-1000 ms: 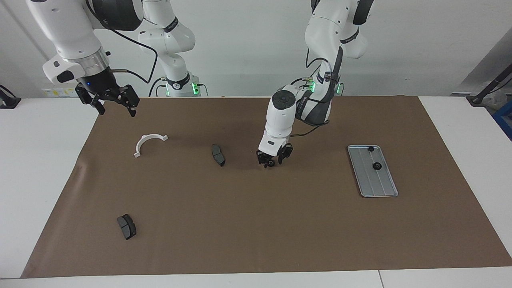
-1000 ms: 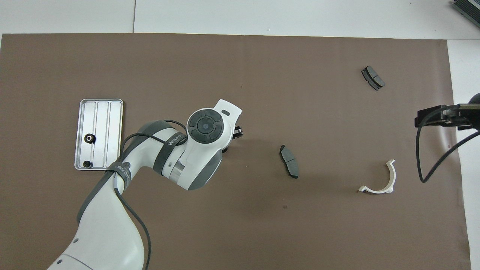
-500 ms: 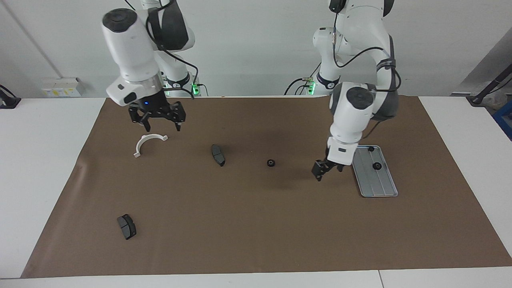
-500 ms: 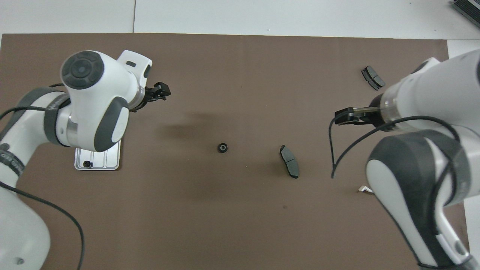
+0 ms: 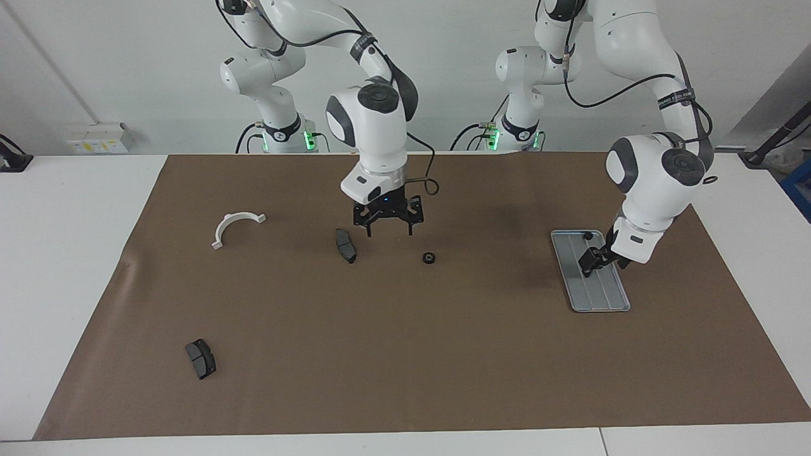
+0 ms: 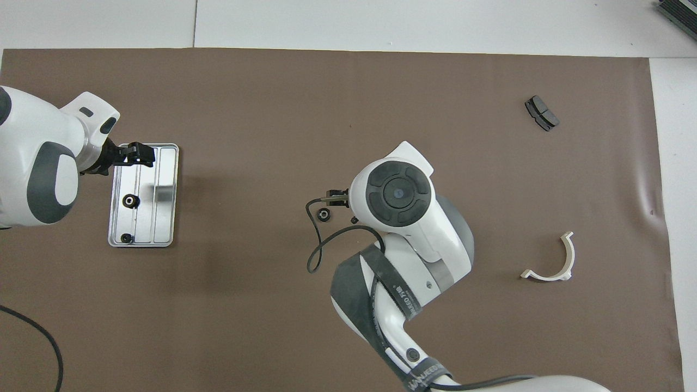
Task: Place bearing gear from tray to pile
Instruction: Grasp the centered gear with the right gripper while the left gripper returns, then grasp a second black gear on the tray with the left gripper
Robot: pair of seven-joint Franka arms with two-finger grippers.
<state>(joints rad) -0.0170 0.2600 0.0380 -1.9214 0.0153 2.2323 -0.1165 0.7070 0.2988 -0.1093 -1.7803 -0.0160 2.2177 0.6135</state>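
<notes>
left tool (image 5: 595, 261) wide open, empty, over tray (image 5: 602, 296) | right tool (image 5: 388, 223) wide open, empty, hovering at 1 o'clock of gear (image 5: 429, 258) on mat | two gears in tray

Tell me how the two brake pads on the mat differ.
The pad near the right gripper lies mid-mat; the other pad lies farther from the robots, toward the right arm's end. The mid-mat pad looks long and narrow, the other pad shorter and broader. Both are dark grey, on the brown mat.
</notes>
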